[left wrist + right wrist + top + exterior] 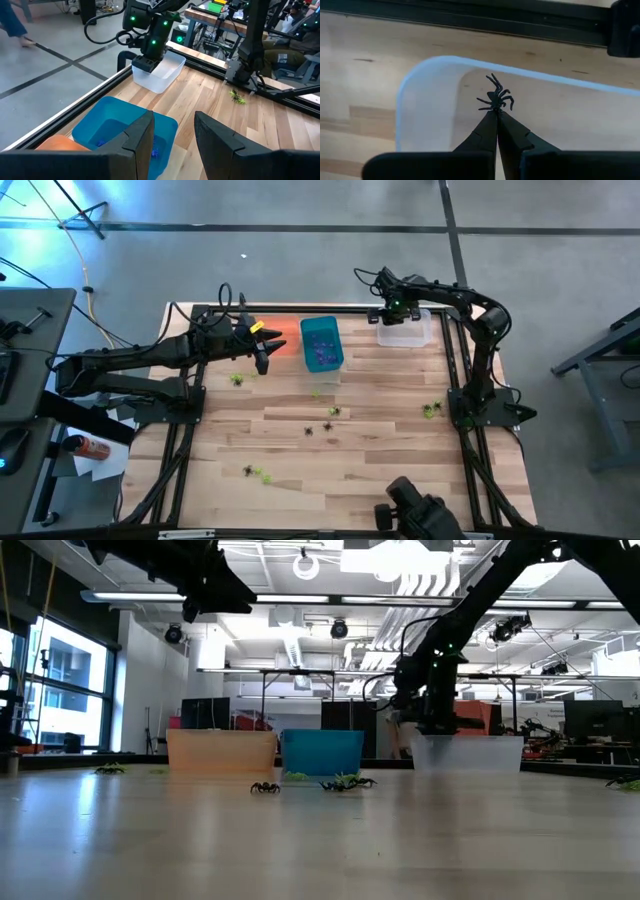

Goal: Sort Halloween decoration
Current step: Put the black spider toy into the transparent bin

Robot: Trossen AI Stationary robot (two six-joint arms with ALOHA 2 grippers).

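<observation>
From above, the right gripper hung over the clear bin; the left gripper waited over the orange bin, while spiders lay scattered on the wooden table. Table-level detail was clear. The left wrist showed its fingers spread. The right wrist showed tips pinching a black spider by a thin plastic leg, which might snag on release.

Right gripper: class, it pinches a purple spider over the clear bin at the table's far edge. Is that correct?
Not quite: the spider is black, not purple, as the right wrist view shows. The rest holds: the right gripper is shut on it above the clear bin at the table's far edge.
</observation>
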